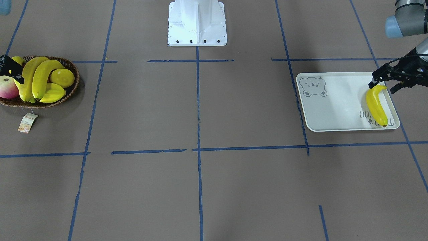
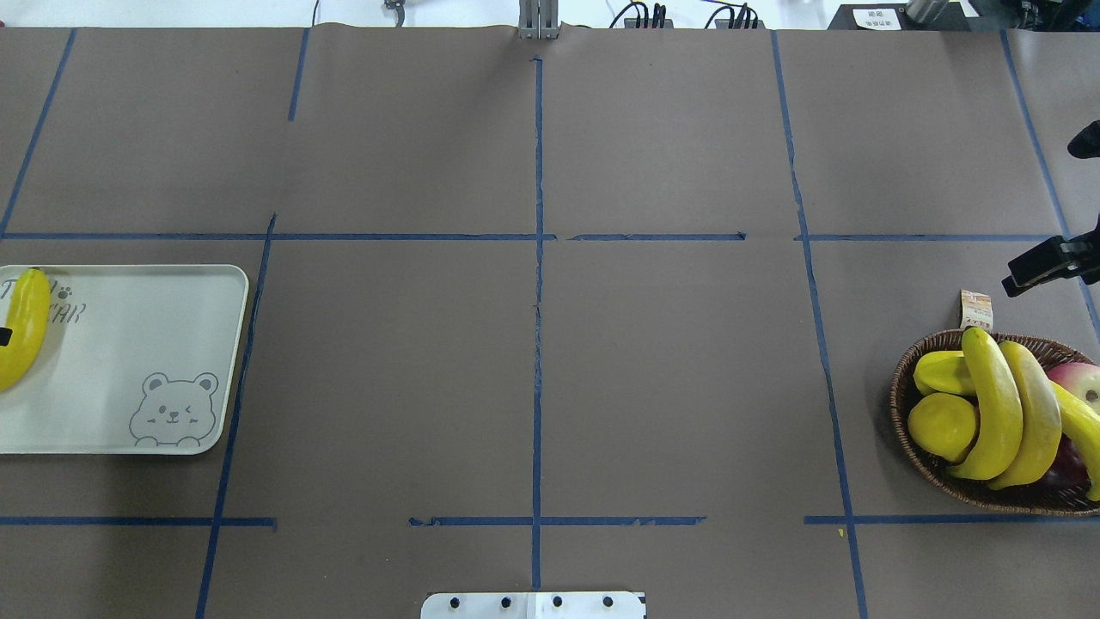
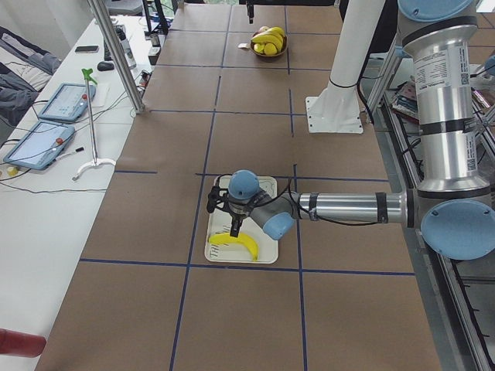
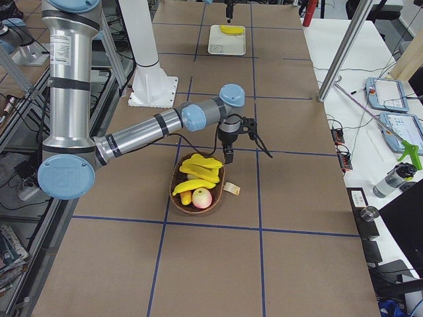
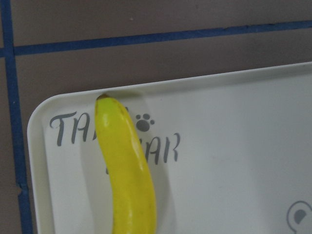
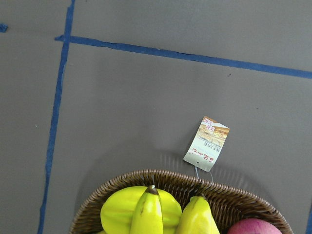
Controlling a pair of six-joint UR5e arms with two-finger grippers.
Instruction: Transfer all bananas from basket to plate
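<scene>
One yellow banana [image 1: 376,105] lies on the off-white bear plate [image 1: 334,103] near its lettered end; it also shows in the left wrist view [image 5: 126,165]. My left gripper [image 1: 383,86] is open well above that banana. Three bananas [image 2: 997,404] lie across the brown wicker basket [image 2: 898,404]. My right gripper [image 2: 1044,215] is open wide and empty above the table just beyond the basket, over its paper tag [image 2: 975,309].
The basket also holds a starfruit [image 2: 941,374], a lemon [image 2: 941,425] and a red apple [image 2: 1078,383]. The white post stands by the table's edge. Blue tape lines cross the brown table between basket and plate.
</scene>
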